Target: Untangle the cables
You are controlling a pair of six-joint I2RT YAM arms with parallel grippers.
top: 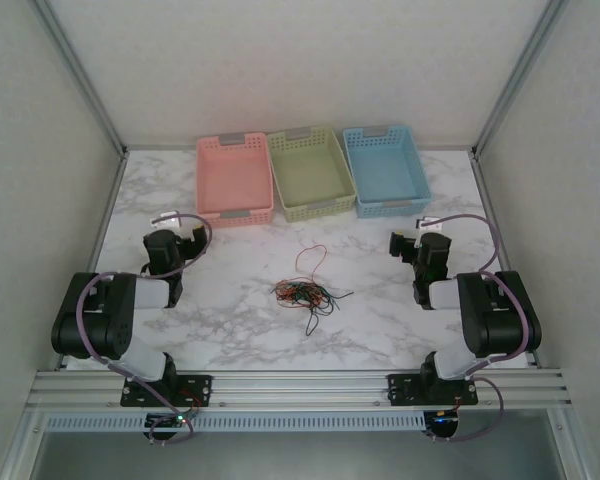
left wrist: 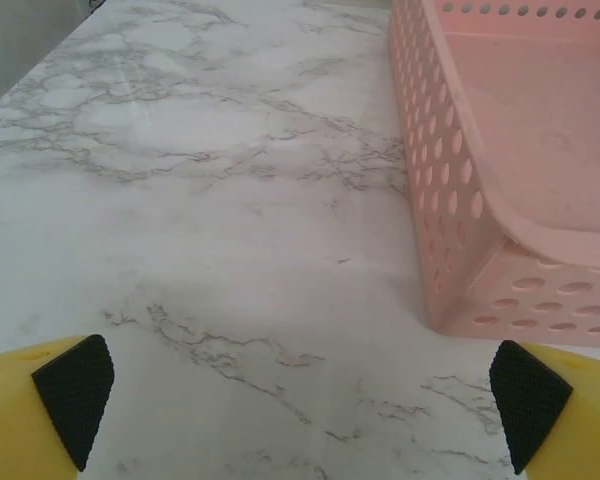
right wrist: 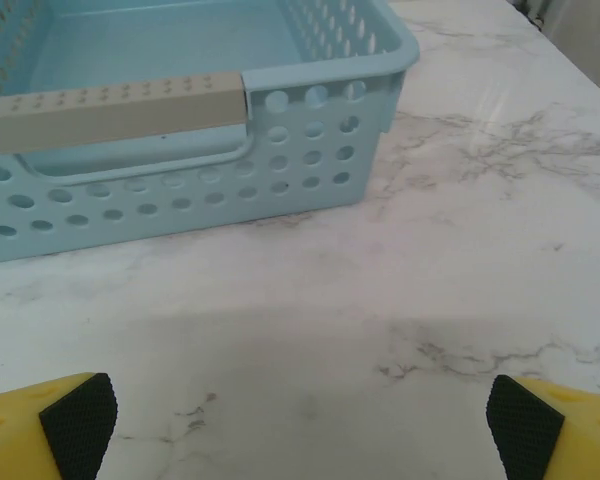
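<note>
The perforated pink plastic basket (top: pixel 234 180), green basket (top: pixel 311 172) and blue basket (top: pixel 385 170) stand bare-floored at 12 o'clock from the tangled thin multicoloured cables (top: pixel 305 293) on the surface (top: pixel 210 320). Left claw (left wrist: pixel 302 402) at 10 o'clock and right claw (right wrist: pixel 300 420) at 2 o'clock gape wide, empty.

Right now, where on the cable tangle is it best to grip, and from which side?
Probably the red loop arching out from the cables on their far side: it lies clear of the knot, so a grasp from straight above could close on that one strand alone. The dark tail on the near side is a backup.
</note>
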